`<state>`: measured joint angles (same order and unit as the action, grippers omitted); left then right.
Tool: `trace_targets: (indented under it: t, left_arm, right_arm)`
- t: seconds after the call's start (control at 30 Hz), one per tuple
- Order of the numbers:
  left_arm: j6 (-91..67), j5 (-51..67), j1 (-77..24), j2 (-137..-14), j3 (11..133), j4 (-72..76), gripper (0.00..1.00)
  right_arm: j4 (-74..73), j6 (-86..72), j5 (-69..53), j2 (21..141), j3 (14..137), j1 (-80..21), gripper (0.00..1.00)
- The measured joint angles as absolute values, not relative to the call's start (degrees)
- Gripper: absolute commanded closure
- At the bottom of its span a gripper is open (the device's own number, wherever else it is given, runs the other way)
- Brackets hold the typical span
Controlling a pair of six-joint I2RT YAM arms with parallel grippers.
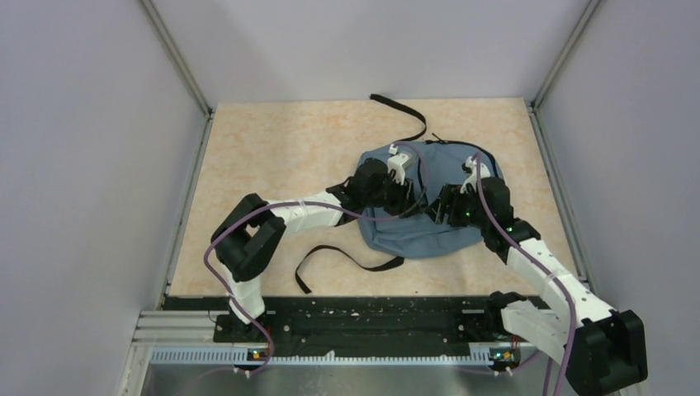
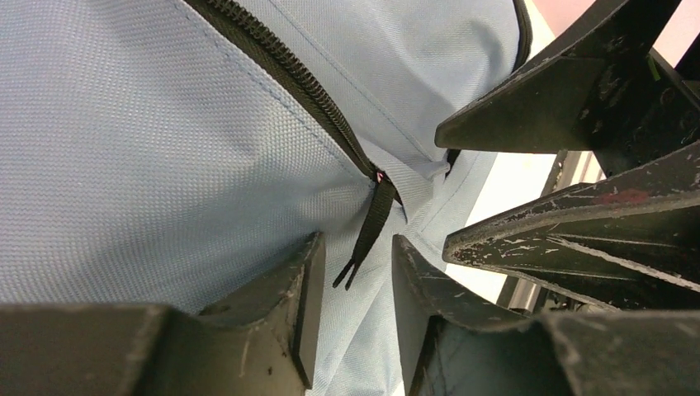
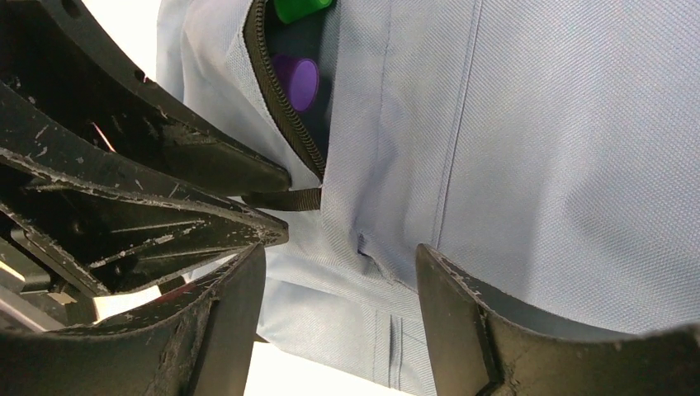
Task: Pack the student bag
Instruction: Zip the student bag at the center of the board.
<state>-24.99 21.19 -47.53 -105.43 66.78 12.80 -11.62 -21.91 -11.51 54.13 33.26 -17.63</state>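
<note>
The student bag (image 1: 429,227) lies flat mid-table, blue-grey, with both arms reaching onto it. In the left wrist view its black zip (image 2: 281,74) runs diagonally down to a black pull strap (image 2: 371,227). The strap's end hangs between the tips of my left gripper (image 2: 357,247), whose jaws stand narrowly apart and do not touch it. My right gripper (image 3: 340,252) is open wide over the bag's fabric near its edge. In the right wrist view the zip is partly open, showing a purple cap (image 3: 297,81) and a green item (image 3: 301,8) inside. The two grippers sit close together, tip to tip (image 1: 425,202).
Long black straps trail from the bag, one toward the back of the table (image 1: 404,107) and one looping toward the near edge (image 1: 338,260). Grey walls enclose the table (image 1: 272,165) on the left, right and far sides. A black rail (image 1: 363,318) runs along the front.
</note>
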Motion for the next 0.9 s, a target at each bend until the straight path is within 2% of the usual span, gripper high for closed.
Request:
trace_targets:
  t: [0.07, 0.13, 0.17, 0.37, 0.43, 0.47, 0.5, 0.57, 0.6, 0.9]
  left_arm:
    - [-25.02, 21.17, -47.53, -105.56, 66.78, 12.78, 0.74]
    - [-25.19, 21.19, -47.53, -105.56, 66.78, 12.82, 0.97]
    - [-25.26, 21.21, -47.53, -105.56, 66.78, 12.86, 1.00]
    - [-25.36, 21.61, -47.53, -105.56, 67.05, 12.84, 1.00]
    - [-25.39, 21.61, -47.53, -105.56, 67.13, 12.84, 1.00]
    - [-25.36, 21.61, -47.53, -105.56, 67.20, 12.82, 1.00]
    - [-25.36, 21.61, -47.53, -105.56, 67.24, 12.84, 1.00]
    - [-25.36, 21.61, -47.53, -105.56, 67.35, 12.84, 1.00]
    - [-25.36, 21.61, -47.53, -105.56, 67.42, 12.86, 1.00]
    - [-24.29, 19.49, -47.29, -105.51, 71.11, 12.16, 1.00]
  right_arm:
    - [-11.55, -21.54, -11.09, 54.52, 33.26, -17.91, 0.35]
    - [-11.53, -21.04, -10.52, 55.00, 33.26, -18.44, 0.36]
    - [-11.53, -20.73, -10.09, 55.31, 33.26, -18.81, 0.36]
    - [-11.55, -19.18, -5.58, 57.23, 33.26, -22.31, 0.36]
    - [-11.42, -18.92, -3.97, 58.19, 33.30, -23.16, 0.39]
    - [-11.42, -18.79, -2.94, 58.78, 33.41, -23.53, 0.44]
    - [-11.18, -18.55, -2.02, 59.53, 33.54, -23.99, 0.57]
    - [-11.05, -17.76, 0.78, 61.43, 34.13, -25.06, 0.90]
    - [-11.16, -17.58, 2.17, 62.33, 34.54, -25.41, 1.00]
    - [-10.87, -17.72, 6.22, 63.68, 35.70, -28.40, 1.00]
